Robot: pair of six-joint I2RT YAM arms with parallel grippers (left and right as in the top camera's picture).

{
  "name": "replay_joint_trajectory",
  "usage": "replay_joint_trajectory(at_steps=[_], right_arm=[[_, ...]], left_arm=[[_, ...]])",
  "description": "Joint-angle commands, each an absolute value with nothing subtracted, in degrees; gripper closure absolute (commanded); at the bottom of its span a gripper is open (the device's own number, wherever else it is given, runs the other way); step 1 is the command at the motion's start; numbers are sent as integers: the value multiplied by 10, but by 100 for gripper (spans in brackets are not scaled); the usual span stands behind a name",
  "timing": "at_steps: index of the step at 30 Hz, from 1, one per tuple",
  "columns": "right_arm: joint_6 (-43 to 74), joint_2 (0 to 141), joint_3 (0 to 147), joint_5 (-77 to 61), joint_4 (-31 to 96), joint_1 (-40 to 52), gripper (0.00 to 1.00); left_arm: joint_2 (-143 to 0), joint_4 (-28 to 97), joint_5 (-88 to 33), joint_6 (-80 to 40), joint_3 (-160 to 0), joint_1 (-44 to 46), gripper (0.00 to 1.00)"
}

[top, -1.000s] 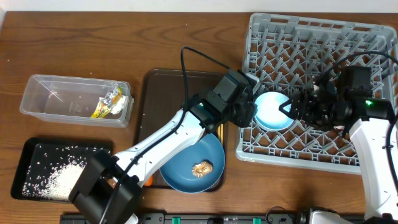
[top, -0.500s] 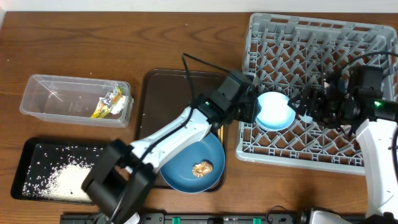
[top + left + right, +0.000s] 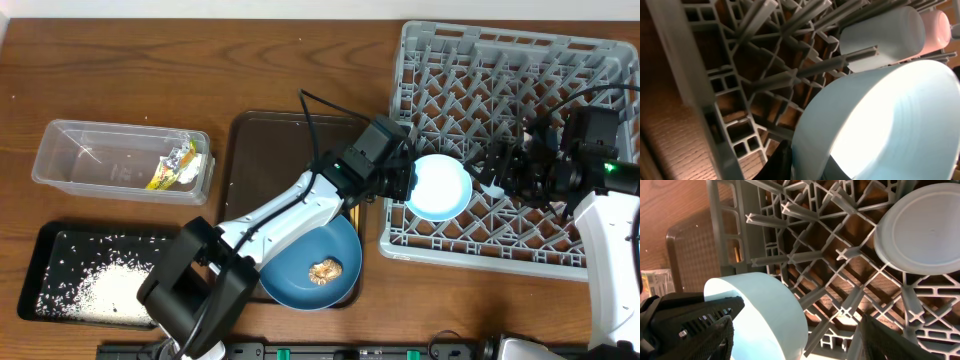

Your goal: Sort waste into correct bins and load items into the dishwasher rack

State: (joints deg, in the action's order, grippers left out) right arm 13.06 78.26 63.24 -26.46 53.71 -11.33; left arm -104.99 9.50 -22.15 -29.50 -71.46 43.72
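Left jaws clenched on rim of light blue round bowl [image 3: 437,187], bowl tilted up at mid-left edge of large square grey plastic dishwasher rack [image 3: 500,60], right half of frame. Right jaws released, spread wide, just right of bowl, gripping nothing. Small white cup [image 3: 880,35] and small pink cup [image 3: 937,25] sit among the pegs behind bowl. Lower centre: large round blue plate [image 3: 290,285] with small brown food lump [image 3: 324,269], on dark brown serving tray [image 3: 260,140]. Left: clear rectangular plastic tub [image 3: 90,160] holding yellow-green snack wrapper [image 3: 165,172]; below it, shallow black tray [image 3: 50,240] with white rice grains [image 3: 100,285]. All on wooden counter [image 3: 150,70].
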Motion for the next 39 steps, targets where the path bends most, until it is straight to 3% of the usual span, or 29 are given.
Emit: replay_joint_trajectory(at_steps=[1,5,12,19,28,30,35,39], right_arm=[[113,781,631,-275,549,-120,30],[67,781,629,-279,582,-103,30],[-30,781,624,-366,584,-98,18],[-102,781,625,-544,559,-98,20],[-102,781,625,-599,524,-96,23],[-104,781,625,-641,503,-93,28],[-104,781,625,-670,490,-91,56],[-103,781,625,-669,493,-89,64]], left_arm=[[-1015,102,-198,-266,-721,438,84],[-1006,102,-197,-258,-721,438,94],[-1004,102,-209,-258,-721,429,95],[-970,97,-247,-258,-721,405,94],[-904,86,-247,-258,-721,404,94],[-902,86,-247,-258,-721,404,94],[-902,86,-246,-257,-721,404,94],[-902,86,-238,-255,-721,404,93]])
